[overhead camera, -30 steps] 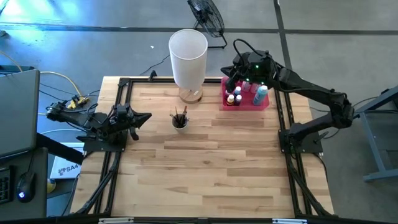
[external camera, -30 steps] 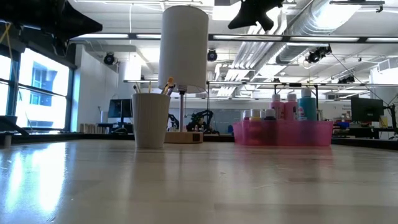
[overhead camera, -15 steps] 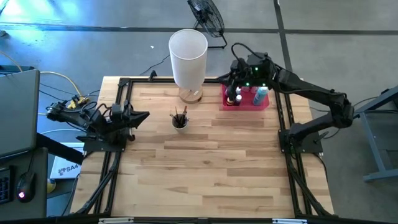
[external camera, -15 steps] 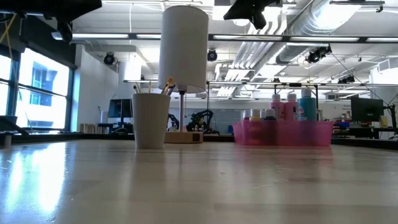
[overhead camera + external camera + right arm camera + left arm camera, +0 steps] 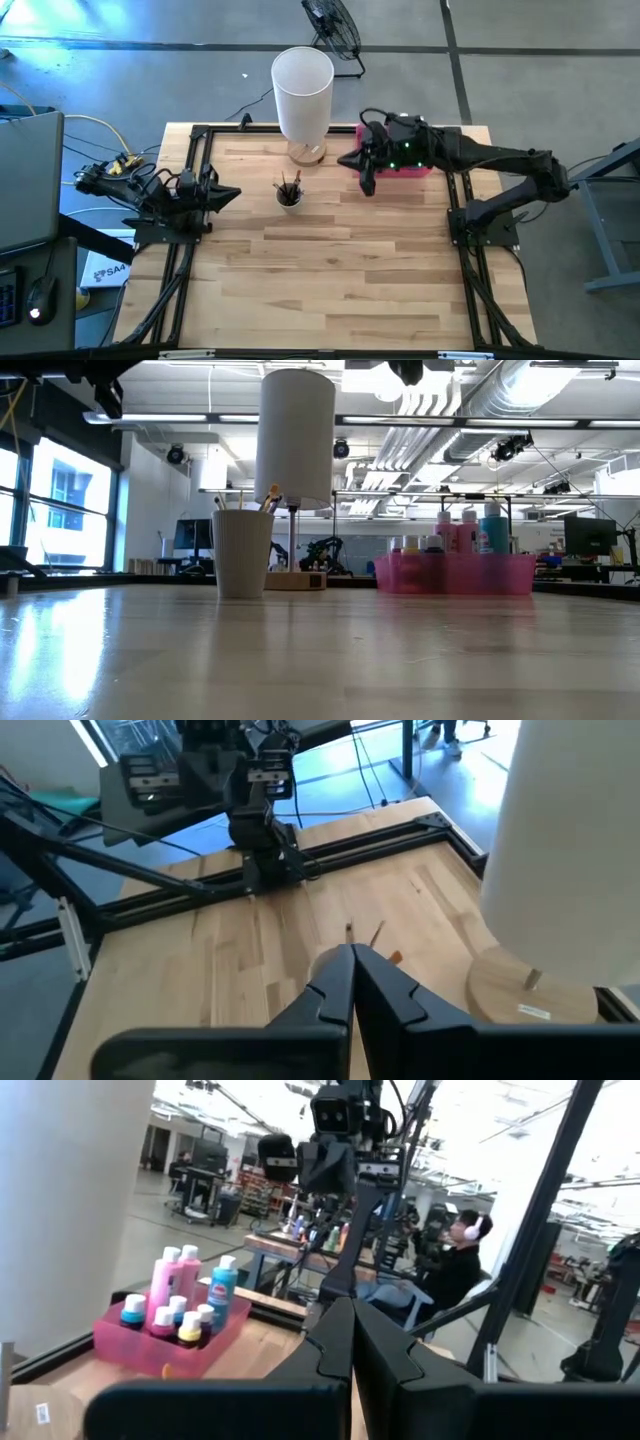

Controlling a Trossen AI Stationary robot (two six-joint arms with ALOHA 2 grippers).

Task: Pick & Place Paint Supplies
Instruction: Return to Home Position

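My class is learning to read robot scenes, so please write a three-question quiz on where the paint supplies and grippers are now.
1. True or false: the paintbrushes stand in the white cup.
2. Where are the paint bottles? A) in the pink tray B) in the white cup C) held by a gripper
3. Fill in: the left gripper and right gripper are both ____.
Key: 1 true; 2 A; 3 shut.

Tray (image 5: 455, 574): translucent pink.
Tall paint bottle (image 5: 162, 1285): pink, white cap.
Second tall bottle (image 5: 222, 1292): teal, white cap.
Tiny bottle (image 5: 190, 1332): white cap.
Cup (image 5: 242, 555): white.
Cylinder (image 5: 296, 435): white.
Table (image 5: 330, 270): pale wood, plank-striped.
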